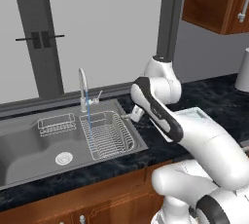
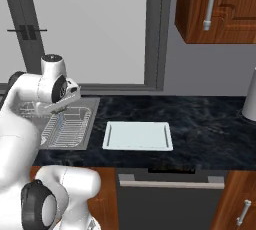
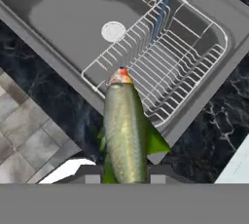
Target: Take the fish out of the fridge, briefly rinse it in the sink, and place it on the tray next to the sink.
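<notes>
The olive-green fish [image 3: 124, 125] is held by its tail end between my gripper's [image 3: 124, 175] finger tips, its reddish head pointing at the sink. It hangs over the front rim of the sink's right basin with the wire rack [image 3: 160, 67]. In the left base view my gripper [image 1: 133, 116] sits at the right edge of the grey double sink [image 1: 29, 145]. A thin blue stream of water [image 1: 89, 116] runs from the curved faucet [image 1: 82, 84] into the rack. The pale tray [image 2: 137, 135] lies on the dark counter right of the sink. The fridge is out of view.
A smaller wire rack [image 1: 56, 124] hangs at the back of the left basin, which has a round drain [image 1: 63, 158]. A white cylinder [image 2: 250, 99] stands at the counter's far right. Wooden wall cabinets [image 2: 220, 9] hang above, and a window [image 1: 107, 28] is behind the sink.
</notes>
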### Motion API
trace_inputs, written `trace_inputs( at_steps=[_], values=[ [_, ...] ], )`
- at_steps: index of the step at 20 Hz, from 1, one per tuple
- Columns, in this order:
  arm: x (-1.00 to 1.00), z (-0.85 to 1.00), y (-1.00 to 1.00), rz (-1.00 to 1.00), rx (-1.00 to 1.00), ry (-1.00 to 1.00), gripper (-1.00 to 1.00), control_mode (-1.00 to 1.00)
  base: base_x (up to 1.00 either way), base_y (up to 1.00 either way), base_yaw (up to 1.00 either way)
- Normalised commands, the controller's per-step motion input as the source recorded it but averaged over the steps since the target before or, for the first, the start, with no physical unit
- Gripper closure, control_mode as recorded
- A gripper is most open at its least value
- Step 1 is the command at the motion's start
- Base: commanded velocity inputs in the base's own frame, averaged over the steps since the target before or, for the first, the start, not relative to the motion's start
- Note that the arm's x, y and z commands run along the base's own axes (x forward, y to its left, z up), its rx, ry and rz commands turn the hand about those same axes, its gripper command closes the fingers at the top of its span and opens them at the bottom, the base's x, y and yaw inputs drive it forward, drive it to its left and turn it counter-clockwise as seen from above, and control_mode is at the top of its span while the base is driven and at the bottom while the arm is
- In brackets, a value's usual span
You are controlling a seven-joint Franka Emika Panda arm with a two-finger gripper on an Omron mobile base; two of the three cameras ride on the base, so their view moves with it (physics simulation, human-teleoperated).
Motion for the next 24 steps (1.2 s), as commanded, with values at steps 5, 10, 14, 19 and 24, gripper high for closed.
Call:
trace_inputs(
  at_steps=[5, 10, 14, 19, 24],
  values=[
    [-0.37, 0.18, -1.0, -0.22, -0.28, -0.14, 1.0, -1.0, 0.0, 0.0, 0.0],
    [0.15, 0.13, -1.0, -0.26, -0.11, 0.0, 1.0, -1.0, 0.0, 0.0, 0.0],
    [0.34, 0.28, -1.0, -0.26, 0.0, 0.0, 1.0, -1.0, 0.0, 0.0, 0.0],
    [0.58, 0.18, -0.8, -0.06, 0.08, 0.03, 1.0, -1.0, 0.0, 0.0, 0.0],
    [0.57, -0.14, -0.47, 0.0, 0.03, 0.17, 1.0, -1.0, 0.0, 0.0, 0.0]
  ],
)
